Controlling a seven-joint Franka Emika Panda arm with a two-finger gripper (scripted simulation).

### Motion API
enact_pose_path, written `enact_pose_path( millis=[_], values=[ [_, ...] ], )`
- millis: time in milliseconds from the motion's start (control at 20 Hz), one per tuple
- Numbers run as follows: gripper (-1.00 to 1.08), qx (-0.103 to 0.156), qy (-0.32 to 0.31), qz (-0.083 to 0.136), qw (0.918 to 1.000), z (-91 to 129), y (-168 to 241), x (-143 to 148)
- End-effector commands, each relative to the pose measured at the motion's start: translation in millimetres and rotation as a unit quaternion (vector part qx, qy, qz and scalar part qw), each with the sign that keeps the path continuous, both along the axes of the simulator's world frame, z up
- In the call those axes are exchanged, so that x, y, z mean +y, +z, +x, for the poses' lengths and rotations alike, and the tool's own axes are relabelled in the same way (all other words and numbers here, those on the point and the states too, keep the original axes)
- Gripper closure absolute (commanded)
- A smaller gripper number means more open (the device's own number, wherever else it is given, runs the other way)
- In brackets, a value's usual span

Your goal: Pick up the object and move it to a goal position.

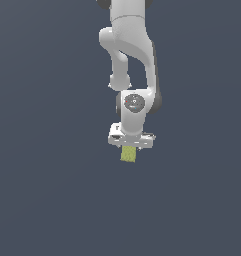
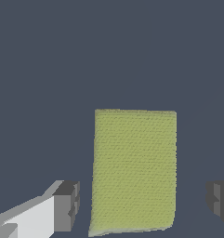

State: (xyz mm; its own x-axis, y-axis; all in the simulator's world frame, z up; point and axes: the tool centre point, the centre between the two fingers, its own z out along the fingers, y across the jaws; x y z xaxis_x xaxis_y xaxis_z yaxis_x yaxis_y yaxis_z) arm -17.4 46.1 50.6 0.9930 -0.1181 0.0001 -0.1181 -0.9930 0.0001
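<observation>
In your wrist view, one grey fingertip [image 2: 67,205] sits just beside the block [image 2: 134,169], a thin gap between them; the other fingertip [image 2: 219,201] stands farther off. Your gripper [image 2: 143,204] is spread, touching nothing. From outside, the block [image 1: 128,153] shows directly under the arm [image 1: 132,60], on bare grey floor [image 1: 42,175].

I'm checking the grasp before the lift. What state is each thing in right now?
yellow-green sponge block: lying flat between the fingers, not gripped.
gripper: open, a finger on either side of the block with gaps showing.
</observation>
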Motion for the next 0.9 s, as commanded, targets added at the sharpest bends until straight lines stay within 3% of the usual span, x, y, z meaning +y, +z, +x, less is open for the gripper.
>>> enact_pose_path(
  millis=[0, 500, 550, 850],
  values=[
    [-0.92, 0.001, 0.000, 0.000, 1.0000, -1, -11, 0],
    [-0.92, 0.000, -0.001, 0.000, 1.0000, 0, -41, 1],
    [1.08, 0.000, -0.001, 0.000, 1.0000, 0, -41, 1],
    [1.08, 0.000, -0.001, 0.000, 1.0000, 0, -41, 1]
  ],
)
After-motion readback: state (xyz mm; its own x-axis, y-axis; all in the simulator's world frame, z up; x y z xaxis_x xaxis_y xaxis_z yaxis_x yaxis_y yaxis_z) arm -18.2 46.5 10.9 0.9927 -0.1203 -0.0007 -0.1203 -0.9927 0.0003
